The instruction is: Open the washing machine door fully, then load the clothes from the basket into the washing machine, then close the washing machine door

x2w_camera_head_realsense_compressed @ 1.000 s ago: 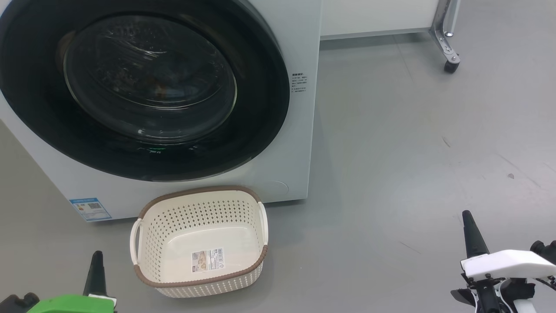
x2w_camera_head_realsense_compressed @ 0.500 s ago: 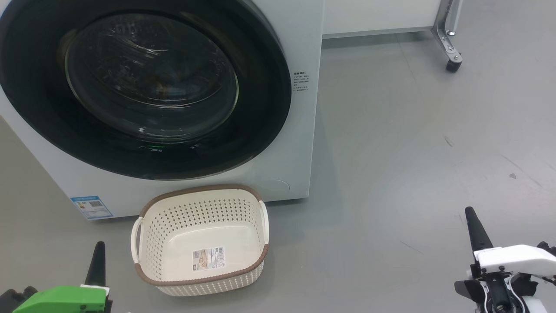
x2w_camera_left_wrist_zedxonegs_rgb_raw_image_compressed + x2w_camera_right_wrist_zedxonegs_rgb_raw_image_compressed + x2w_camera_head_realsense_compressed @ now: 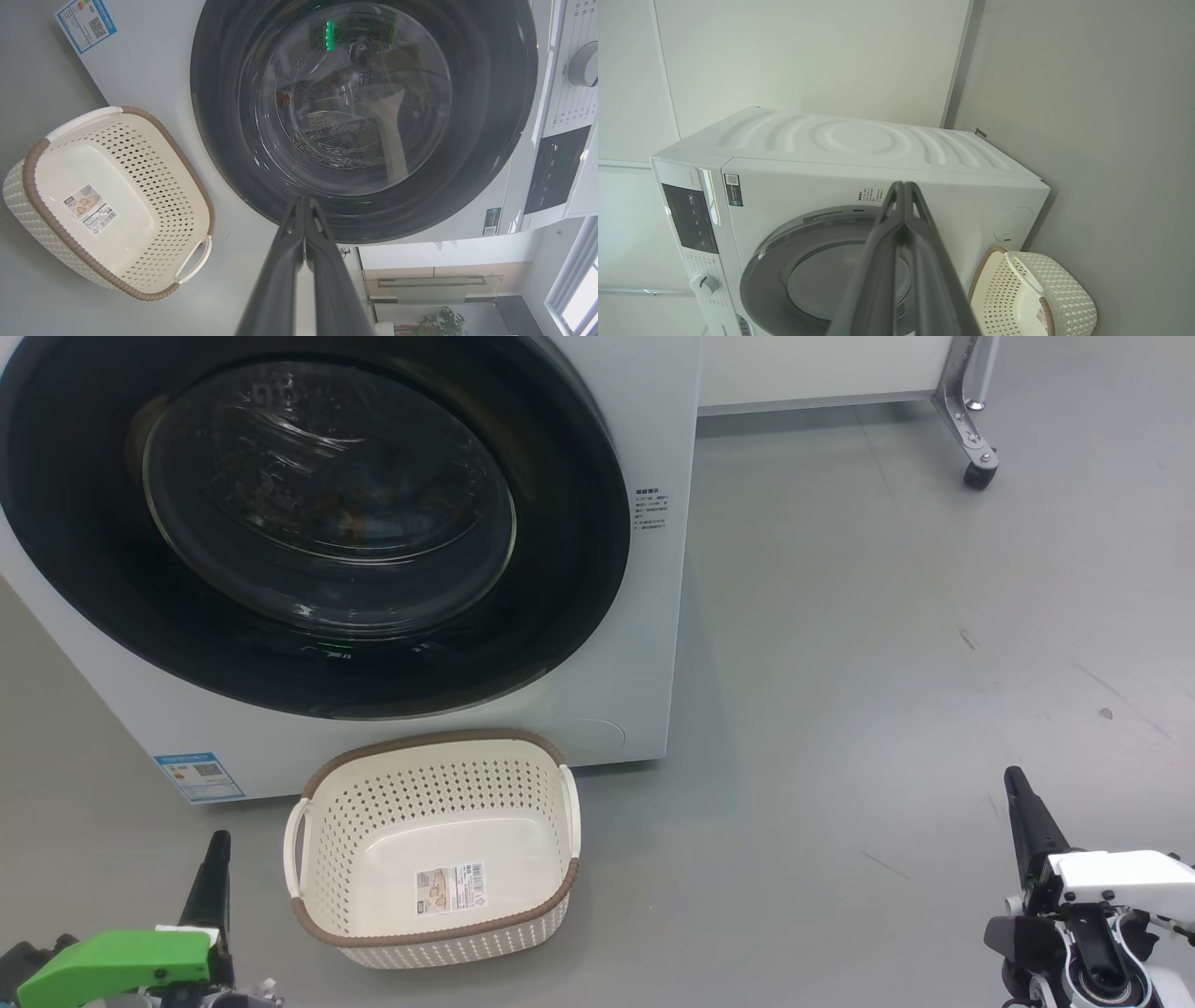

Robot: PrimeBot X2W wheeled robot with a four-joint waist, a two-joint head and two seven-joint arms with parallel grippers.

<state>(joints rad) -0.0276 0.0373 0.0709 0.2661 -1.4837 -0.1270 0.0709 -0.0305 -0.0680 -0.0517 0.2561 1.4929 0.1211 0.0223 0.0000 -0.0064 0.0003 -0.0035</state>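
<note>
The white washing machine [image 3: 644,616] stands at the upper left, and its round black-ringed door [image 3: 560,523] lies shut against its front. Behind the glass I make out only dim shapes, so the clothes are hidden. On the floor before it sits the cream basket [image 3: 429,742], holding nothing but a barcode sticker. My left gripper [image 3: 217,845] is shut, low and left of the basket. My right gripper [image 3: 1013,779] is shut, far off at the lower right. The left wrist view has the left gripper [image 3: 302,200] pointing at the door [image 3: 219,116], the basket [image 3: 32,158] beside it. The right gripper [image 3: 903,185] points at the washing machine [image 3: 859,140].
A blue label sticker [image 3: 199,775] marks the washer's lower left corner. A metal leg with a castor [image 3: 977,474] stands at the back right under a white panel [image 3: 812,369]. Grey floor [image 3: 887,663] stretches to the right of the washer.
Both grippers have crept slightly up the head view and stay shut. The whole picture has shifted a little, so the camera moved. Door and basket are as before.
</note>
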